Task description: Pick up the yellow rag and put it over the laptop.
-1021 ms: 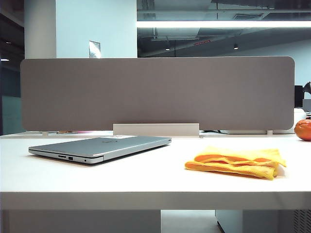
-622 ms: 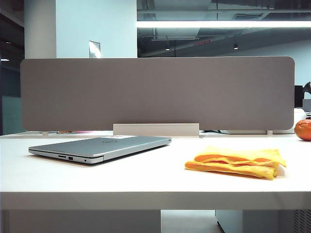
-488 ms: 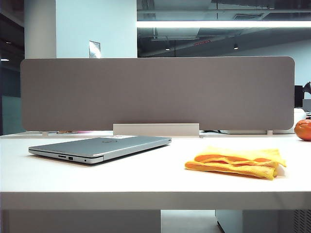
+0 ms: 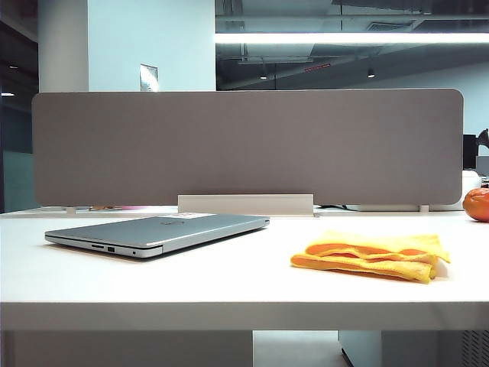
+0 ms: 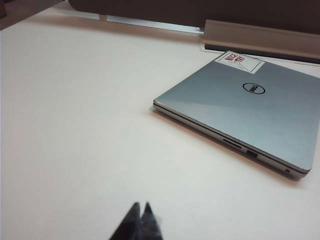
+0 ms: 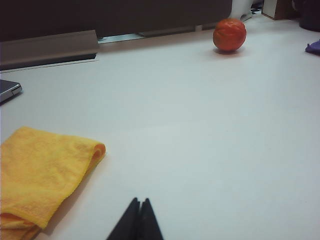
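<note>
The yellow rag lies folded on the white table, right of centre; its edge also shows in the right wrist view. The silver-grey laptop lies shut on the left, logo on its lid. Neither arm shows in the exterior view. My left gripper is shut and empty over bare table, short of the laptop's near side edge. Shut too, with nothing in it, my right gripper hovers over bare table beside the rag, not touching it.
A round orange fruit sits at the far right near the back. A grey divider panel with a pale base rail closes off the table's back edge. A corner of the laptop shows in the right wrist view.
</note>
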Controlling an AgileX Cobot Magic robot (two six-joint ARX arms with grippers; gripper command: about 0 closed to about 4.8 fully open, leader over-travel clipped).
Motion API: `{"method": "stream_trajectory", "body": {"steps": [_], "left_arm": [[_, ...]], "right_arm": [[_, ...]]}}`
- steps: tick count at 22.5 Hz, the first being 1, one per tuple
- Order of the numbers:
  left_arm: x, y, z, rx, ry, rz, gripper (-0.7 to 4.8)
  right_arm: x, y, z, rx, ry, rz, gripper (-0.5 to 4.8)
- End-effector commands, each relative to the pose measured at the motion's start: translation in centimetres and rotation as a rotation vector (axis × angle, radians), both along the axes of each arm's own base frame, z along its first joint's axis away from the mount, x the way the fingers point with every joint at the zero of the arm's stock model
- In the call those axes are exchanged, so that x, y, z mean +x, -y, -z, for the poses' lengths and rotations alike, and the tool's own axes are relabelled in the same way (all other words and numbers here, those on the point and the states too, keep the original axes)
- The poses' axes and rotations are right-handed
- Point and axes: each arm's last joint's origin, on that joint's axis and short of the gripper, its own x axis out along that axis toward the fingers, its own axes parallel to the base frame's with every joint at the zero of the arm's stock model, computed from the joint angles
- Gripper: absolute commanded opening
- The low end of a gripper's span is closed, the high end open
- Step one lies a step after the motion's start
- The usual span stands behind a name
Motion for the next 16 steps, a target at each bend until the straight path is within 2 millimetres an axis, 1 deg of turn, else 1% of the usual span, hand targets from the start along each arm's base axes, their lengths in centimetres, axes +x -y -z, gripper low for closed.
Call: {"method": "stream_trajectory", "body": {"steps": [1,7,10,16], "left_arm": [[0.02,-0.02,-0.29,-0.004,0.022,0.000,-0.06],[0.02,0.04,-0.28,-0.001,0.021,0.022,-0.06],[0.02,0.10,-0.28,0.006,0.021,0.041,-0.06],[0.01,0.23,-0.29,0.080,0.023,0.098,-0.06]], "right_arm": [[0.03,0.00,0.06,0.004,0.010,0.002,-0.05],[0.05,-0.06,0.02,0.005,0.014,-0.016,-0.05],[0.06,-0.25,0.01,0.013,0.015,-0.082,-0.06],[0.04,-0.59,0.02,0.025,0.015,-0.200,-0.05]]}}
